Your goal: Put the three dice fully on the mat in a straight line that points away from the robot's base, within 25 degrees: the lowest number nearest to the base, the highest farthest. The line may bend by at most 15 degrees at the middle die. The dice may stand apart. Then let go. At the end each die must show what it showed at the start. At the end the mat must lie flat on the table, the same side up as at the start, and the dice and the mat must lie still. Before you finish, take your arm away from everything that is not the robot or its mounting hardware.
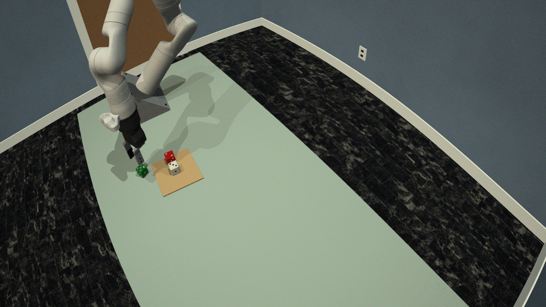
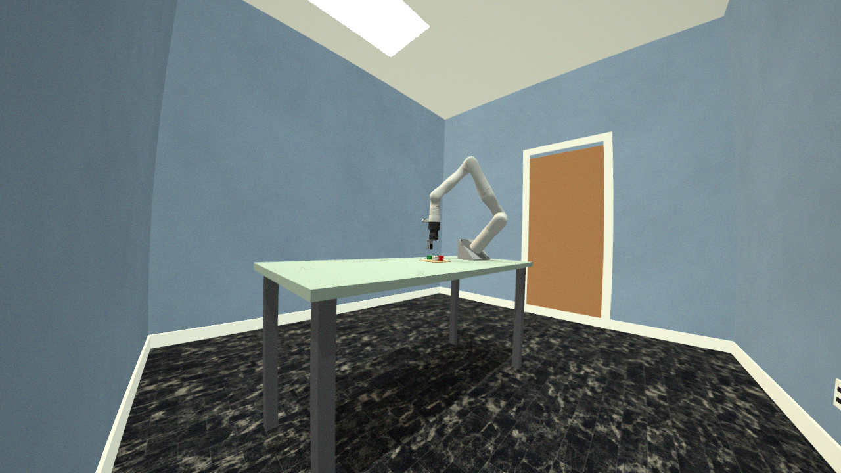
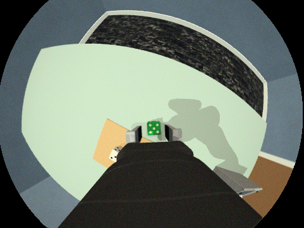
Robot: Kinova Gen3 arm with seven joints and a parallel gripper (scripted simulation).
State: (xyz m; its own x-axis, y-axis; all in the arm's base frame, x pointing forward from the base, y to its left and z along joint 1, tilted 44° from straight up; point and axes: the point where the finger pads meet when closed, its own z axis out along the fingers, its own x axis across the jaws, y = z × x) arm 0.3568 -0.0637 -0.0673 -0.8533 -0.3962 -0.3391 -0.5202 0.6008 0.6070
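A tan mat (image 1: 185, 181) (image 3: 102, 148) lies flat on the table. On it a red die (image 1: 169, 156) (image 2: 440, 257) stands nearest the robot's base, with a white die (image 1: 174, 167) (image 2: 434, 257) (image 3: 113, 154) close behind it. A green die (image 1: 141, 170) (image 2: 429, 257) (image 3: 154, 128) lies on the bare table just left of the mat, showing five spots in the wrist view. My gripper (image 1: 134, 154) (image 2: 431, 242) (image 3: 153, 131) is open and empty, hanging a little above the green die, which shows between the fingertips in the wrist view.
The pale green table (image 1: 267, 213) (image 2: 353, 276) runs far past the mat. The robot's grey base (image 1: 152, 102) (image 2: 470, 249) stands at the table's far end. The table's left edge is close to the green die.
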